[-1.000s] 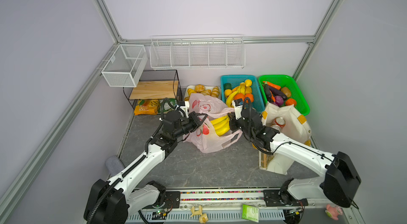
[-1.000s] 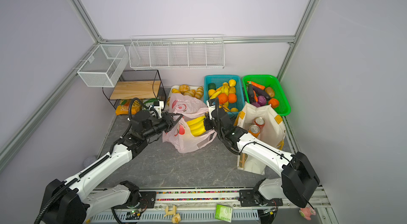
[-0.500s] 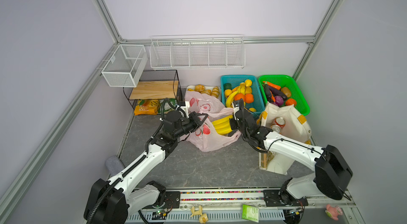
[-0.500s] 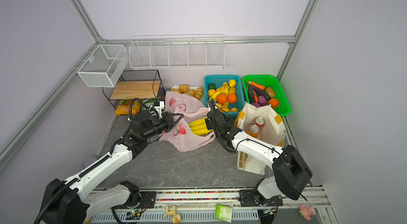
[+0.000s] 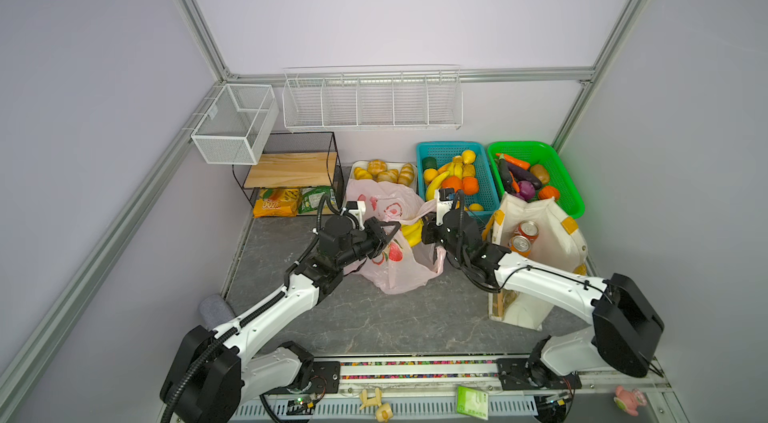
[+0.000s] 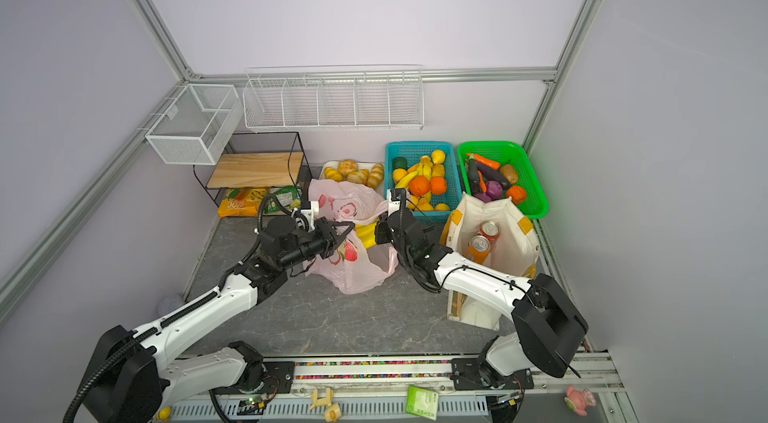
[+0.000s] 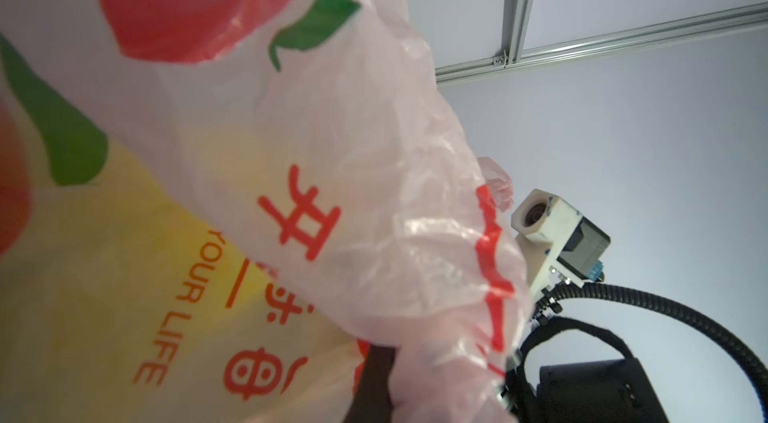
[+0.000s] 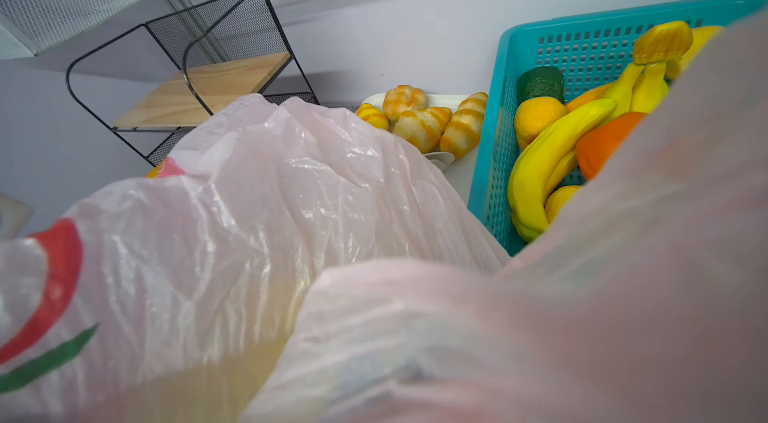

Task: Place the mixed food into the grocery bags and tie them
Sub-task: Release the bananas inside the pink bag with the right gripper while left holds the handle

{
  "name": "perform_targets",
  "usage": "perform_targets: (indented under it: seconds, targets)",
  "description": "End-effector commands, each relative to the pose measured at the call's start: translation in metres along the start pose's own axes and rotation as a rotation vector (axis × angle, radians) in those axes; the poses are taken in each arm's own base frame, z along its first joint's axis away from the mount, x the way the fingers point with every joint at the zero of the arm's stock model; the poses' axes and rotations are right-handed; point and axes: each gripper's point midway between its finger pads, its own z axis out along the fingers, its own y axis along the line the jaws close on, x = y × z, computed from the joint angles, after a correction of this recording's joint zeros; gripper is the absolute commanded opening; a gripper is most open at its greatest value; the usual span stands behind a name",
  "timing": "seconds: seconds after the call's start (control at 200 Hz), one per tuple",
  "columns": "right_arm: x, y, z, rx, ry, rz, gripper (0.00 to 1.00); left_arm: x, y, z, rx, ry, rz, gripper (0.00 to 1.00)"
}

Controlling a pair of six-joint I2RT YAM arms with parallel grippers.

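Observation:
The pink plastic bag [image 5: 399,271] [image 6: 353,271] stands mid-table with yellow bananas [image 5: 411,229] [image 6: 365,230] showing at its mouth. My left gripper [image 5: 392,227] [image 6: 347,227] is shut on the bag's left rim; in the left wrist view the pink bag [image 7: 332,150] drapes over a dark finger [image 7: 374,383]. My right gripper [image 5: 427,233] [image 6: 380,231] is shut on the right rim, and the pink bag [image 8: 291,213] hides its jaws in the right wrist view. The cream canvas tote [image 5: 552,242] [image 6: 511,246] stands to the right, holding a red can [image 5: 527,229] and an orange can [image 5: 520,244].
A teal basket [image 5: 486,175] [image 8: 490,175] of fruit and a green basket [image 5: 569,188] of vegetables sit at the back right. A white tray of bread rolls [image 5: 386,171] lies behind the pink bag. A black wire shelf [image 5: 291,167] stands back left.
My right gripper has moved left toward the left gripper, drawing the bag's right rim over the bananas and narrowing the mouth. The left arm has stayed nearly still.

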Motion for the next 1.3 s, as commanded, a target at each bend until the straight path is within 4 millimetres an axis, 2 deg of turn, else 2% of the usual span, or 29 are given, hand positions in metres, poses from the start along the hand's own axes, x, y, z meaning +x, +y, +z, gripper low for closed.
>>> perform_targets:
  seconds: [0.0, 0.165, 0.25, 0.34, 0.51, 0.52, 0.54, 0.76, 0.905, 1.005, 1.135, 1.17, 1.19, 1.295]
  targets:
    - [-0.002, 0.014, -0.002, -0.056, -0.024, 0.082, 0.11, 0.000, -0.018, 0.000, 0.074, -0.022, -0.063, 0.00]
    - [0.027, 0.001, 0.008, 0.014, 0.050, 0.041, 0.13, 0.012, -0.035, 0.004, 0.129, 0.011, -0.103, 0.00]
    - [0.037, -0.003, 0.014, 0.030, 0.072, 0.028, 0.13, 0.013, -0.038, 0.005, 0.149, 0.015, -0.129, 0.00]
    - [0.044, 0.006, 0.017, -0.012, 0.092, 0.040, 0.15, 0.013, -0.030, 0.007, 0.137, 0.011, -0.154, 0.00]
    - [0.043, 0.023, 0.018, -0.106, 0.102, 0.107, 0.18, 0.013, -0.010, 0.013, 0.126, -0.003, -0.214, 0.00]
    - [0.052, 0.020, 0.018, -0.101, 0.120, 0.105, 0.18, 0.013, -0.009, 0.014, 0.127, -0.004, -0.217, 0.00]
    - [0.056, 0.019, 0.017, -0.103, 0.130, 0.110, 0.18, 0.012, -0.008, 0.014, 0.129, -0.005, -0.223, 0.00]
    - [0.076, 0.018, 0.023, -0.125, 0.187, 0.124, 0.24, 0.012, 0.002, 0.021, 0.134, -0.004, -0.257, 0.00]
    - [0.086, 0.012, 0.023, -0.141, 0.236, 0.105, 0.35, 0.008, 0.009, 0.019, 0.131, -0.014, -0.270, 0.00]
    - [0.083, 0.009, 0.017, -0.149, 0.250, 0.067, 0.41, 0.003, 0.012, 0.015, 0.125, -0.028, -0.269, 0.00]
    - [0.065, 0.012, 0.000, -0.173, 0.258, -0.052, 0.50, -0.010, 0.019, 0.005, 0.099, -0.066, -0.243, 0.00]
    - [0.066, 0.009, -0.005, -0.164, 0.278, -0.093, 0.52, -0.014, 0.023, 0.001, 0.085, -0.080, -0.232, 0.00]
    - [0.052, 0.014, -0.007, -0.173, 0.260, -0.112, 0.53, -0.015, 0.025, -0.002, 0.075, -0.086, -0.225, 0.00]
    - [0.035, 0.010, -0.021, -0.144, 0.269, -0.225, 0.60, -0.027, 0.040, -0.016, 0.015, -0.146, -0.185, 0.00]
